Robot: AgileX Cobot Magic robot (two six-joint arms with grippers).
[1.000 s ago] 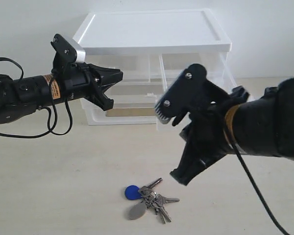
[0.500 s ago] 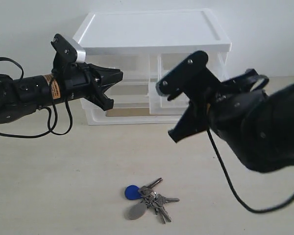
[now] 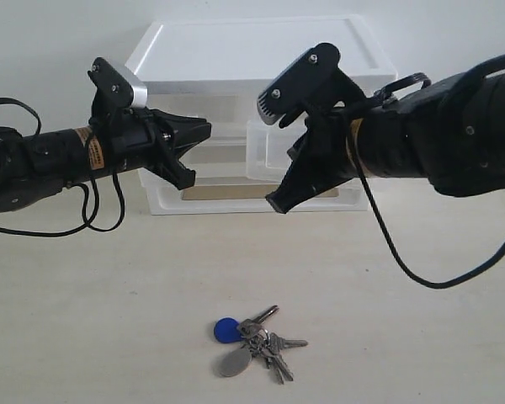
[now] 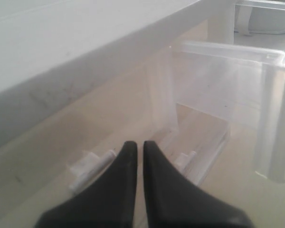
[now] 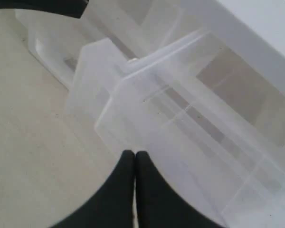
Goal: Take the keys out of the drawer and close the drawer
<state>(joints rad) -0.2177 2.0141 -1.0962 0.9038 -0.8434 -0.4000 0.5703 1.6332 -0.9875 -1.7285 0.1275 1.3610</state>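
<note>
The keys [image 3: 254, 344], a silver bunch with a blue cap and a grey tag, lie on the table in front of the unit. No gripper touches them. The drawer [image 3: 267, 151], translucent plastic, is the right one of the upper pair and stands a little out of the unit; it also shows as the drawer [image 5: 147, 95]. My right gripper [image 3: 274, 204] [image 5: 135, 155] is shut and empty, its tip low in front of the drawer's front face. I cannot tell whether it touches. My left gripper [image 3: 204, 130] [image 4: 136, 145] hovers shut and empty before the upper left drawer.
The white drawer unit [image 3: 261, 55] stands at the back against the wall. It has a left upper drawer [image 3: 227, 147] and a full-width lower drawer [image 3: 210, 195]. A black cable [image 3: 404, 261] hangs from the right arm above the table.
My right arm has moved forward toward the drawer's front. The drawer now stands less far out. The left arm and the keys have not moved.
</note>
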